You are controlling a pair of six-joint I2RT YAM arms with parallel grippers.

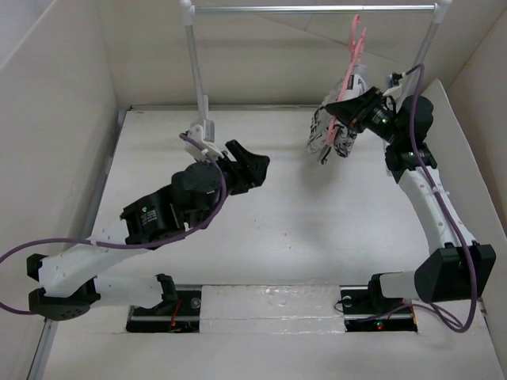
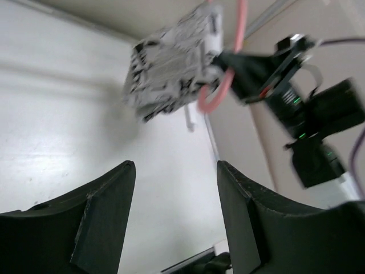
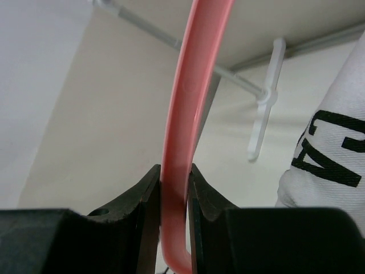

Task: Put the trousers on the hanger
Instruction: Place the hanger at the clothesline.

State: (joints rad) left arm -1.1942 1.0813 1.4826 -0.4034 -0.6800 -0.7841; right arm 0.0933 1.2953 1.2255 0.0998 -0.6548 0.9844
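The pink hanger is held up at the back right, its hook near the silver rack bar. The newspaper-print trousers hang bunched over its lower part, off the table. My right gripper is shut on the hanger; in the right wrist view the pink rod is pinched between both fingers, with a fold of trousers at the right. My left gripper is open and empty at mid-table, left of the trousers. In the left wrist view the trousers and hanger hang beyond my open gripper.
A rack with white posts and a silver bar stands at the back of the table. Pale walls enclose the white table on the left, back and right.
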